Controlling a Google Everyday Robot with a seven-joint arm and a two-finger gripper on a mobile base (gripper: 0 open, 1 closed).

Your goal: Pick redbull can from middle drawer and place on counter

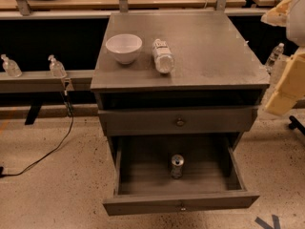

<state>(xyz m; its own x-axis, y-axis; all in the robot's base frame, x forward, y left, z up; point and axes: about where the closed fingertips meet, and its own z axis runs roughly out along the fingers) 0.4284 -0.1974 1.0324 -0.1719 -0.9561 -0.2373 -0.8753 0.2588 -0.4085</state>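
The redbull can (177,166) stands upright on the floor of the open middle drawer (143,178), near its centre and a little toward the front. The drawer is pulled out from the grey cabinet, with its front panel low in the view. The counter (214,51) is the cabinet's flat grey top. My gripper (286,82) shows as cream-coloured parts at the right edge of the view, beside the counter's right front corner, high above and to the right of the can. It holds nothing that I can see.
A white bowl (124,47) and a clear water bottle (163,56) lying on its side sit on the counter's left half. A closed drawer (180,122) with a round knob is above the open one. Small bottles (56,67) stand on a ledge at the left, and a black cable (52,151) runs over the floor.
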